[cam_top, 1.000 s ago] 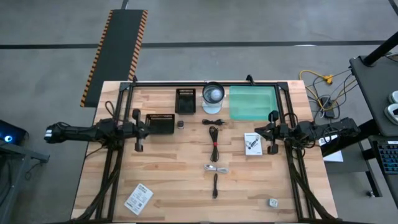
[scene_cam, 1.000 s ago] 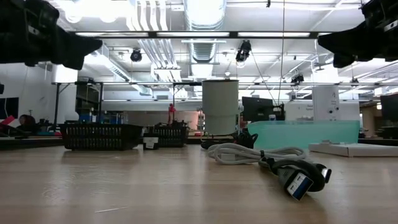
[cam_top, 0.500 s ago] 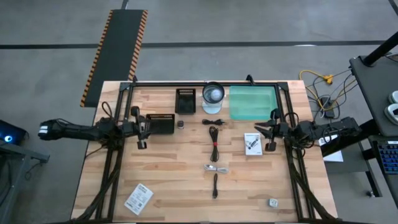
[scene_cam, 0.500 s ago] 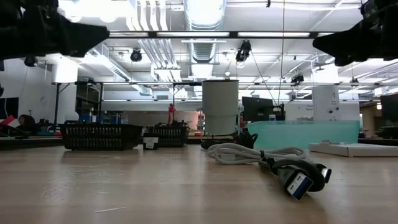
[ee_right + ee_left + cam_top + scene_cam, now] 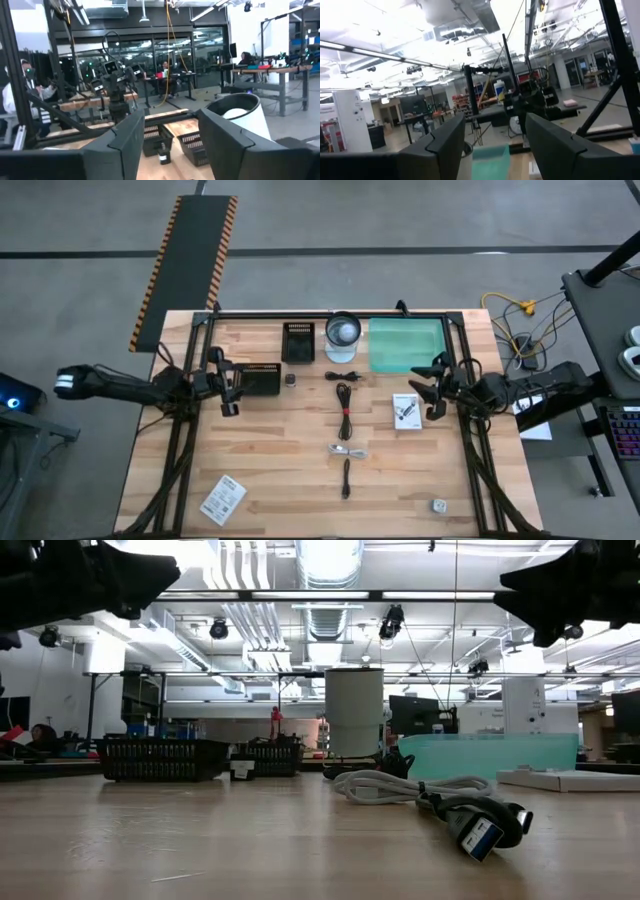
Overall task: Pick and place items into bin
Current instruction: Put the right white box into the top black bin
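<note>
The items lie down the middle of the table: a small black coiled cable (image 5: 343, 376), a longer black cable (image 5: 345, 408), a grey-white cable (image 5: 347, 450) with a USB plug (image 5: 478, 830), and a short black cable (image 5: 346, 478). A white packet (image 5: 407, 410) lies at the right, another (image 5: 223, 500) at the near left, and a small grey bit (image 5: 438, 505) at the near right. The green translucent bin (image 5: 407, 343) stands at the far right. My left gripper (image 5: 228, 387) hovers open at the table's left, beside a black tray. My right gripper (image 5: 432, 393) hovers open just right of the white packet. Both are empty.
A white cylinder (image 5: 342, 335) stands at the far middle, left of the bin. Two black ribbed trays (image 5: 298, 341) (image 5: 258, 377) sit at the far left, with a small dark bit (image 5: 290, 379) next to them. A black frame rail runs along the table's far edge and sides.
Both grippers have risen a little above the table, opening partway and staying empty. The left arm has swung slightly toward the far edge. Nothing on the table has moved.
</note>
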Controlling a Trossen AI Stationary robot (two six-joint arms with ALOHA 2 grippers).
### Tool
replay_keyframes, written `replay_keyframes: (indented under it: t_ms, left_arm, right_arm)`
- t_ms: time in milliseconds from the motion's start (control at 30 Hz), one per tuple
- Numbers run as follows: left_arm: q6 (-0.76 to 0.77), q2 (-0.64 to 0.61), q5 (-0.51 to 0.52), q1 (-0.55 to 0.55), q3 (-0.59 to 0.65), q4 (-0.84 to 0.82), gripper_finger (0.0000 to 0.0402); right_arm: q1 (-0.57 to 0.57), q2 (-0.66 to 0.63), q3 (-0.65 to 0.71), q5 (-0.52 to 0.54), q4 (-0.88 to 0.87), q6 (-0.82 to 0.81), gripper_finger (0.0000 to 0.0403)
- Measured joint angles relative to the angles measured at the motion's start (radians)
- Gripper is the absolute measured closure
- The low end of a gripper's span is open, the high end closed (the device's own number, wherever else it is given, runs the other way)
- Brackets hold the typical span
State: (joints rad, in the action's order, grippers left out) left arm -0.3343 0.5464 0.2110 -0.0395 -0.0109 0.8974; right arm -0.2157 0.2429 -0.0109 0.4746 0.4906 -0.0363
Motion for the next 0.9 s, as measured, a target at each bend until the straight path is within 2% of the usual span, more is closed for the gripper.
replay_keyframes:
  t_ms: [267,367,467,600,667,800,900]
  left_arm:
    - [-0.023,0.070,0.000,0.000,-0.002,0.041,0.0208]
    - [-0.023,0.087,-0.001,0.000,-0.002,0.069,0.0207]
    - [-0.023,0.104,0.000,0.000,-0.002,0.097,0.0207]
    - [-0.023,0.120,0.001,0.000,-0.003,0.124,0.0207]
    - [-0.023,0.128,0.004,0.000,-0.004,0.123,0.0207]
    - [-0.068,0.152,0.004,0.000,-0.005,0.129,0.0207]
    - [-0.095,0.175,0.004,0.000,-0.005,0.142,0.0207]
  right_arm:
    - [0.000,0.064,-0.032,-0.015,0.014,0.010,0.0226]
    - [0.000,0.112,-0.097,-0.015,-0.016,0.013,0.0226]
    - [0.000,0.171,-0.205,0.029,-0.143,-0.014,0.0224]
    - [0.001,0.250,-0.363,0.266,-0.484,-0.205,0.0223]
    - [0.001,0.290,-0.432,0.327,-0.645,-0.326,0.0223]
    - [0.000,0.355,-0.538,0.326,-0.782,-0.549,0.0223]
    - [0.000,0.403,-0.601,0.260,-0.824,-0.679,0.0223]
